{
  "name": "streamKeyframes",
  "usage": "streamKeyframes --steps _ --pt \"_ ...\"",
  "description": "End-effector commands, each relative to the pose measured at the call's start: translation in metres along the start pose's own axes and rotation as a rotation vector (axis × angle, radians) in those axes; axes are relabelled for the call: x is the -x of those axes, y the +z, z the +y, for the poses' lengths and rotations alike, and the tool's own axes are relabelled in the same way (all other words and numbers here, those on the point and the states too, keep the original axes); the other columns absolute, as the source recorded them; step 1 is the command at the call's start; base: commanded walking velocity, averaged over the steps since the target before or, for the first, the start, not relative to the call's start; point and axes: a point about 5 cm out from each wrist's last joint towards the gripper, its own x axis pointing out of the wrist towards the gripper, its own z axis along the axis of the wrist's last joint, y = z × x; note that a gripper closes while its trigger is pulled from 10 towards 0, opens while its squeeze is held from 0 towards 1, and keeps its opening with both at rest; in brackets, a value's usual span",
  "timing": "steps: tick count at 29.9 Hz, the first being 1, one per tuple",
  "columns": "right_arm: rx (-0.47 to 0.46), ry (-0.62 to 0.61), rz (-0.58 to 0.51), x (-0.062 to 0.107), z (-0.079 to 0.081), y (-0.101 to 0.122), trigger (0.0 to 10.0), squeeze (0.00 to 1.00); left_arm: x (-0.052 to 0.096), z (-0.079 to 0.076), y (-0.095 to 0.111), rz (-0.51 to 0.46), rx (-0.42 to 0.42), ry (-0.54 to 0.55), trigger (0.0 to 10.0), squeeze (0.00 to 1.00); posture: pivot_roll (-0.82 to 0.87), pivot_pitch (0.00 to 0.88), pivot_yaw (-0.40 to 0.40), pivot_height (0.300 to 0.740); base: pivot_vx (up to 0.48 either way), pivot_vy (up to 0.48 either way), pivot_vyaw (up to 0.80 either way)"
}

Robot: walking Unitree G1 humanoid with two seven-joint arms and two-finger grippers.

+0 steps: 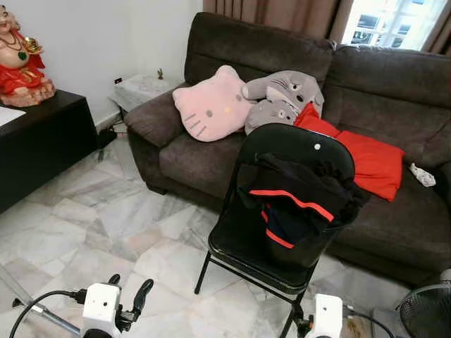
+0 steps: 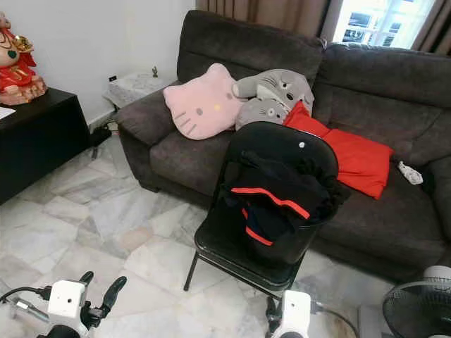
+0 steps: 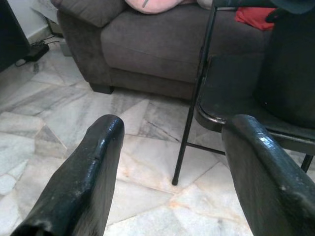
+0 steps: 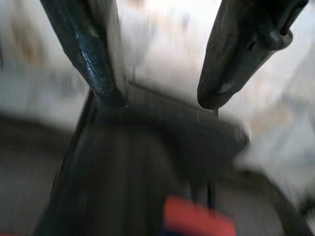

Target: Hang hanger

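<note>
A black folding chair (image 1: 296, 151) stands on the marble floor in front of the sofa. A black garment with red stripes (image 1: 296, 201) is draped over its back and seat. I cannot tell whether a hanger is inside it. My left gripper (image 1: 129, 292) hangs low at the chair's left, open and holding nothing. In the left wrist view its fingers (image 3: 93, 167) frame the chair's front leg (image 3: 189, 123). My right gripper (image 4: 162, 96) is open, and its blurred view looks along the fingers at the dark chair and a red patch (image 4: 197, 216). Its white wrist (image 1: 328, 313) sits low by the chair's front.
A dark brown sofa (image 1: 190, 162) behind the chair holds a pink cat cushion (image 1: 211, 105), grey cushions (image 1: 285, 95) and a red cushion (image 1: 370, 162). A black cabinet (image 1: 39, 148) with a red statue (image 1: 21, 63) is at the left. A fan (image 1: 426, 310) stands at the lower right.
</note>
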Motion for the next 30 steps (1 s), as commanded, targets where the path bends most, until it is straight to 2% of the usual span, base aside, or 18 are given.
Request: streamKeyframes --steps 1,2,9,13,16,22,30 --pt "0.055 -0.002 -0.218 -0.003 -0.015 0.047 10.0 0.0 0.001 0.001 0.003 0.009 -0.015 -0.01 10.0 0.0 0.02 0.0 -0.065 0.74 0.0 0.0 0.0" --pt "0.079 0.004 -0.265 0.002 -0.015 0.063 10.0 0.0 0.001 0.0 0.005 0.008 -0.017 -0.015 10.0 0.0 0.02 0.0 -0.066 0.74 0.0 0.0 0.0" --pt "0.034 -0.032 -0.279 0.012 -0.011 0.059 10.0 0.0 0.002 -0.002 0.01 0.008 -0.019 -0.024 10.0 0.0 0.02 0.0 -0.06 0.74 0.0 0.0 0.0" --pt "-0.02 -0.066 -0.247 0.023 -0.011 0.06 10.0 0.0 0.002 -0.003 0.013 0.011 -0.027 -0.045 10.0 0.0 0.02 0.0 -0.054 0.74 0.0 0.0 0.0" --pt "-0.055 -0.091 -0.245 0.023 -0.013 0.062 10.0 0.0 0.001 0.0 0.015 0.004 -0.021 -0.037 10.0 0.0 0.02 0.0 -0.05 0.74 0.0 0.0 0.0" --pt "-0.054 -0.08 -0.29 0.017 -0.011 0.08 10.0 0.0 -0.003 0.0 0.017 0.012 -0.032 -0.048 10.0 0.0 0.02 0.0 -0.045 0.74 0.0 0.0 0.0" --pt "0.004 -0.081 -0.32 0.017 -0.01 0.092 10.0 0.0 -0.011 0.001 0.023 0.0 -0.04 -0.058 10.0 0.0 0.01 0.0 -0.047 0.74 0.192 0.0 0.0"
